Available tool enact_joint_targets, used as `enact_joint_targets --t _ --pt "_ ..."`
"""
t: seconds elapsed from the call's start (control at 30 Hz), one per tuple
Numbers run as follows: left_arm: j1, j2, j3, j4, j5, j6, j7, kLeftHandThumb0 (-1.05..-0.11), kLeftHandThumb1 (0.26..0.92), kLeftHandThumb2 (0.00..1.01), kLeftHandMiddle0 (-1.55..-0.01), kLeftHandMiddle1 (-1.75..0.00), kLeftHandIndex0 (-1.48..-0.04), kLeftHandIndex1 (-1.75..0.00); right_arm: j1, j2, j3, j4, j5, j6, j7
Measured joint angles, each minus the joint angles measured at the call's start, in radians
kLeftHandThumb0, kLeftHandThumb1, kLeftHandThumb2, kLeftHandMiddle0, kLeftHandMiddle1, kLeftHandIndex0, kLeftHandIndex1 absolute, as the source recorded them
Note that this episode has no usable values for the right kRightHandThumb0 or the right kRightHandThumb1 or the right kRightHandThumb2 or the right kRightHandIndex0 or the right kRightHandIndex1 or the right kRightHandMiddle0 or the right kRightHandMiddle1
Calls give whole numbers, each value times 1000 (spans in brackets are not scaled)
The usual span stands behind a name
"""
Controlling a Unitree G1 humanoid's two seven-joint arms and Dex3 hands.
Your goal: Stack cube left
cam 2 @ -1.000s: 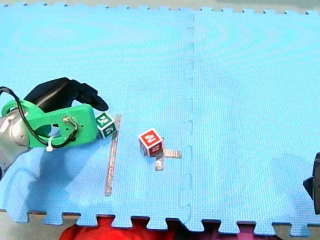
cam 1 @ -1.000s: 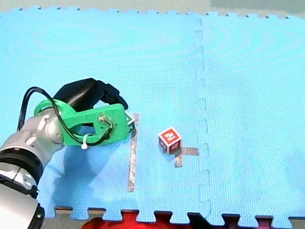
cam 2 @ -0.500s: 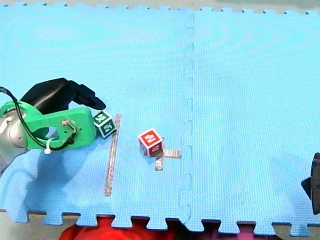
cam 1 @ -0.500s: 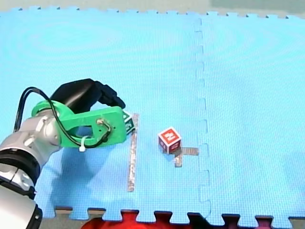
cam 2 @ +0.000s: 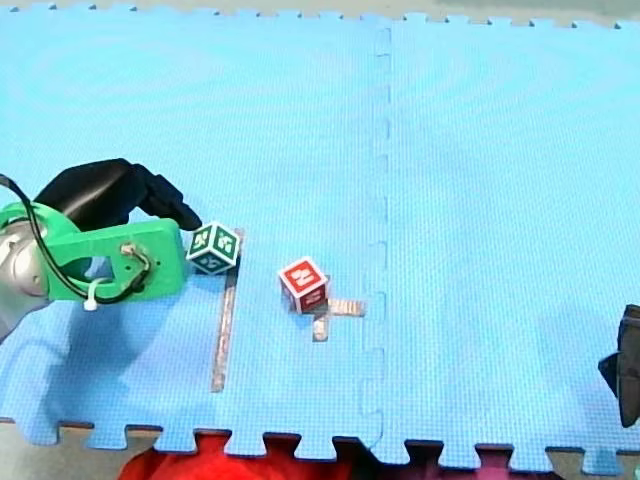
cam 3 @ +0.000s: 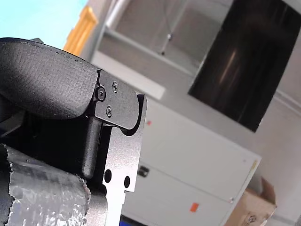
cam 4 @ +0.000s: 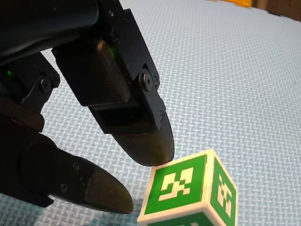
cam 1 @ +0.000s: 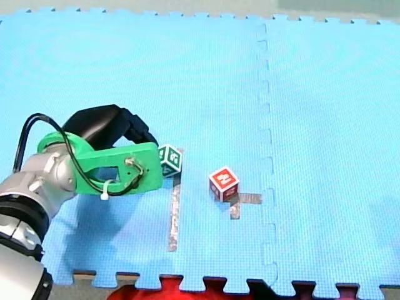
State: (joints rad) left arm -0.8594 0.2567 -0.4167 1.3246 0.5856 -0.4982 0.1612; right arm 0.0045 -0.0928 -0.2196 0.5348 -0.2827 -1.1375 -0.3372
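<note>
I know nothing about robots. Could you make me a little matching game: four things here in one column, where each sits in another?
1 green cube
2 red cube
3 long tape strip
4 right robot hand

a at the mat's right edge
b at the small tape mark
c beside the left robot hand, left of centre
d flat on the mat, running toward its near edge

Pairs: 1-c, 2-b, 3-d, 4-a

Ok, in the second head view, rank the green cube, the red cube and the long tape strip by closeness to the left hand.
1. Green cube, at the left hand fingertips.
2. Long tape strip, starting at that cube's right edge.
3. Red cube, farther right.
</note>
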Motion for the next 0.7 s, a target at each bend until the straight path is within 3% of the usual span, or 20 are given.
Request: enact_joint_targets --t 0.17,0.37,0.7 --pt "-4 9 6 -22 -3 -85 47 -462 793 3 -870 -1746 -1301 -20 -8 1 0 17 -17 -4 -19" --pt "-18 16 1 -28 10 -124 77 -465 793 2 -878 -1746 -1305 -18 -20 0 1 48 -35 -12 -44" --pt "-21 33 -3 -46 18 -192 113 -468 793 1 -886 -1746 -1309 -14 -52 -15 11 127 -42 -46 -64"
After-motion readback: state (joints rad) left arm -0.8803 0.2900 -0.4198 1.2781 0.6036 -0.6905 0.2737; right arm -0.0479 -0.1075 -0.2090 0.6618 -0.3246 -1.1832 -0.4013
